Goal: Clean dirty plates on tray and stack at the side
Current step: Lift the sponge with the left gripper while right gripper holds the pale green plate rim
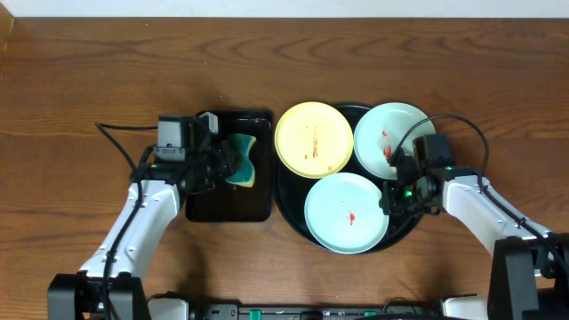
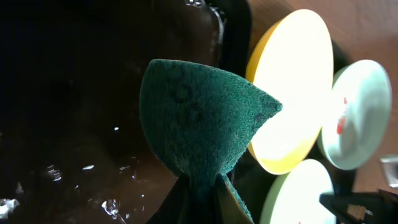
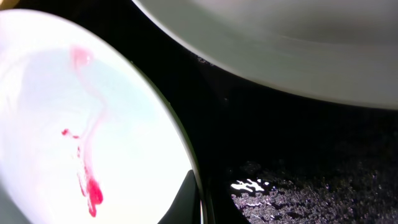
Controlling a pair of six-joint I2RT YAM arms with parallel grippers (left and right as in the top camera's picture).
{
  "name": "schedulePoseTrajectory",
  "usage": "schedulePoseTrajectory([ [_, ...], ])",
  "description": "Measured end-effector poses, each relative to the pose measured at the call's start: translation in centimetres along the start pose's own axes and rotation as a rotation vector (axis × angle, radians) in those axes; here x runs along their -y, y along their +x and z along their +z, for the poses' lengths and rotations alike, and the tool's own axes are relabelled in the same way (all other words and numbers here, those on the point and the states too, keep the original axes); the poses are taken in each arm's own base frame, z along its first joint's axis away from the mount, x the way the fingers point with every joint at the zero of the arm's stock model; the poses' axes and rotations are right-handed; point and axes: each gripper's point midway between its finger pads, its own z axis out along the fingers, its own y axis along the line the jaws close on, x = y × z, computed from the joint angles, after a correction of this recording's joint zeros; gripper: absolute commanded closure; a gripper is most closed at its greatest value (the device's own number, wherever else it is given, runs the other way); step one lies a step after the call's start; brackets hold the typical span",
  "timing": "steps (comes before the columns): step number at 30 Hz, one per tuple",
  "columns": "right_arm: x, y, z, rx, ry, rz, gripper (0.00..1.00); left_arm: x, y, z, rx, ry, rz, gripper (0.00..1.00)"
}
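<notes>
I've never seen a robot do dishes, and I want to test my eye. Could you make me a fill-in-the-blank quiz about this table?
1. The round black tray holds ___ plates.
2. The green sponge is held by the ___ gripper.
3. The sponge hangs above a second black tray whose shape is ___.
4. The one plate that is not mint-blue is ___.
Missing words: three; left; rectangular; yellow.
</notes>
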Motion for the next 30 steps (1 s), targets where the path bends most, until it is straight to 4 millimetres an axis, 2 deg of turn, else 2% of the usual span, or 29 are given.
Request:
schedulePoseTrajectory([
  [10,0.0,-0.5,0.0,0.022,0.001,-0.008,0.99,1.4,0.3,-0.2,-0.025,0.092,0.103,0.93],
  [16,0.0,-0.7,0.0,0.026,0.002,-0.009,0.99,2.7,-1.7,-0.6,0.068,0.135,0.26,0.93],
  [24,0.1,-0.9,0.0,0.037,0.008,-0.013,0.99,4.8,-4.7,-4.1,0.259,0.112,0.383,0.93],
  [30,0.1,-1.0,0.0,0.04,0.01,-0.014,0.99,5.9,-5.4,-6.0,0.331,0.116,0.418,0.93],
])
